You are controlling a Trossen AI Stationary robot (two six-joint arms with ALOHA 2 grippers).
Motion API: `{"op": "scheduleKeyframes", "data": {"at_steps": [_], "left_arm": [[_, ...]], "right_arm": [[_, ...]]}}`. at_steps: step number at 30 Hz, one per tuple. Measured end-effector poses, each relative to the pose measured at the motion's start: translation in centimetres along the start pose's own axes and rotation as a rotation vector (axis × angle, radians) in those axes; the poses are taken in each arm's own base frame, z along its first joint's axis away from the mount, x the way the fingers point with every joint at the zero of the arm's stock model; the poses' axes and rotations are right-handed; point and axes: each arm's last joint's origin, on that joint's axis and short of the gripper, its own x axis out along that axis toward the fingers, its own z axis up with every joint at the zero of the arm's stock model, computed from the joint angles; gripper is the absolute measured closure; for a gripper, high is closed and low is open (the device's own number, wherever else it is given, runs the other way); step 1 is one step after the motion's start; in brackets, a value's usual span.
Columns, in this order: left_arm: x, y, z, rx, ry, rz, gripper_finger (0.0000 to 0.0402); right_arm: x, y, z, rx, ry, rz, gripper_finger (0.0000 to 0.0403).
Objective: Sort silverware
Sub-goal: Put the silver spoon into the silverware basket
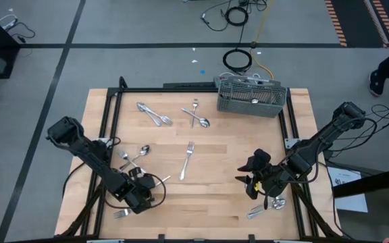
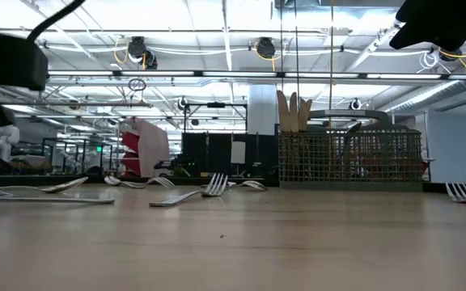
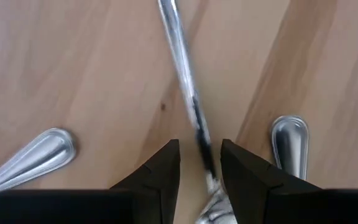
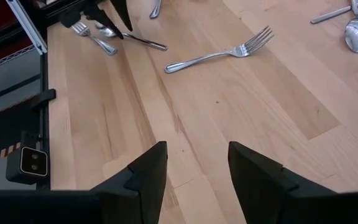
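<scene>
Silverware lies spread over the wooden tabletop (image 1: 208,202): spoons (image 1: 155,116) at the upper left of the high view, a fork (image 1: 187,160) in the middle, and more pieces near both lower corners. The grey caddy (image 1: 251,98) sits at the upper right.

My left end effector (image 3: 200,163) is low at the lower left of the high view. Its fingers are a little apart, one on each side of a thin shiny handle (image 3: 182,68). I judge it is not squeezed yet. My right end effector (image 4: 197,163) waits at the lower right, fingers apart, holding nothing.

The handle is thin, smooth and flat on the wood. If I close too high, it could slip out. Two other handles (image 3: 33,157) lie close by, so I could bump them.
</scene>
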Motion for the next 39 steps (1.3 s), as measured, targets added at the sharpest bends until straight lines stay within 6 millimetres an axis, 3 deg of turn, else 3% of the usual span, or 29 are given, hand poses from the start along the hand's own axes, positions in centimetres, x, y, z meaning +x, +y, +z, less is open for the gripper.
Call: {"op": "scheduleKeyframes", "data": {"at_steps": [11,19,23,31,35,39], "left_arm": [[0.8,-0.8,-0.9,-0.016,-0.007,0.002,0.0286],[0.7,-1.0,-0.8,-0.023,0.016,-0.014,0.0384],[0.2,-1.4,-0.3,-0.022,0.008,-0.028,0.0387],[-3.6,-0.6,3.3,-0.001,-0.138,-0.136,0.0389],[-6.1,1.0,5.8,-0.057,-0.296,-0.181,0.0389],[-7.2,3.5,9.4,-0.224,-0.379,-0.252,0.0389]], "right_arm": [[0.0,0.1,0.0,0.014,0.018,0.016,0.0241],[0.0,0.1,-0.1,0.041,0.038,0.029,0.0241],[0.0,0.2,-0.3,0.046,0.099,0.067,0.0241],[-0.1,0.3,-0.4,0.116,0.153,0.095,0.0241],[-0.1,0.4,-0.5,0.128,0.180,0.110,0.0241],[-0.1,0.4,-0.5,0.151,0.180,0.108,0.0241]]}}
